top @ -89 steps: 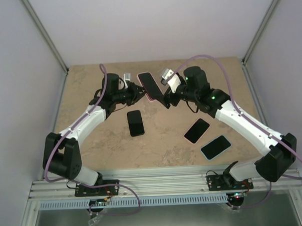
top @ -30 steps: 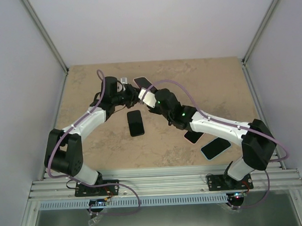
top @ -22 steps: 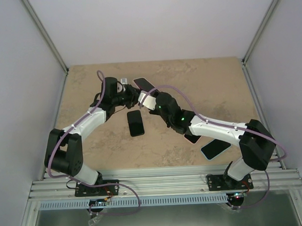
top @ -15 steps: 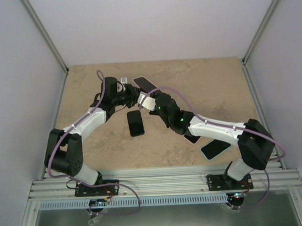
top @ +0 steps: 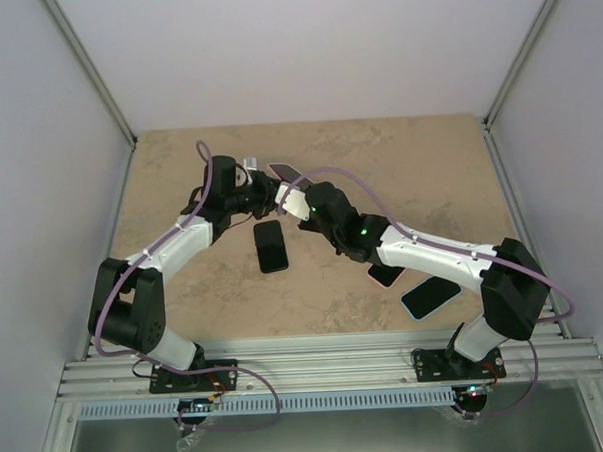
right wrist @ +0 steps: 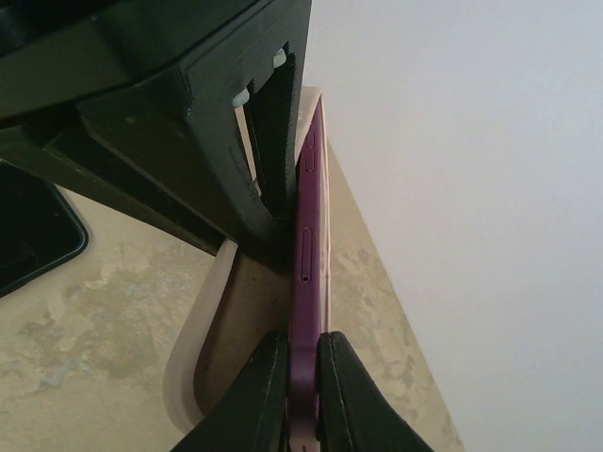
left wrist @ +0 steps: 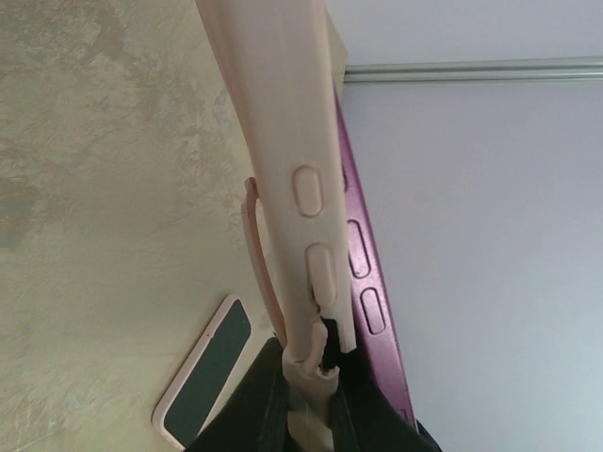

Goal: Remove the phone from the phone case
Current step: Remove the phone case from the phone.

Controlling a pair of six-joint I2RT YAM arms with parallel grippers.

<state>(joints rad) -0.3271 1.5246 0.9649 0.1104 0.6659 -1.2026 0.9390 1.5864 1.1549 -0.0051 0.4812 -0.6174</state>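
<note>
The left gripper (left wrist: 306,372) pinches the pink case (left wrist: 283,141) tight. The right gripper (right wrist: 300,377) is closed on the purple phone (right wrist: 307,235). Both are held up in the air, at 11 o'clock from the middle of the table (top: 429,170). This looks like the pulling-apart step. Next, I think, the phone must come out slowly toward 3 o'clock.

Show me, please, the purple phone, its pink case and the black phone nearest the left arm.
purple phone (right wrist: 307,273): right wrist view, side edge.
pink case (left wrist: 287,122): left wrist view, buttoned side.
black phone (top: 270,245): top external view, screen middle.
</note>
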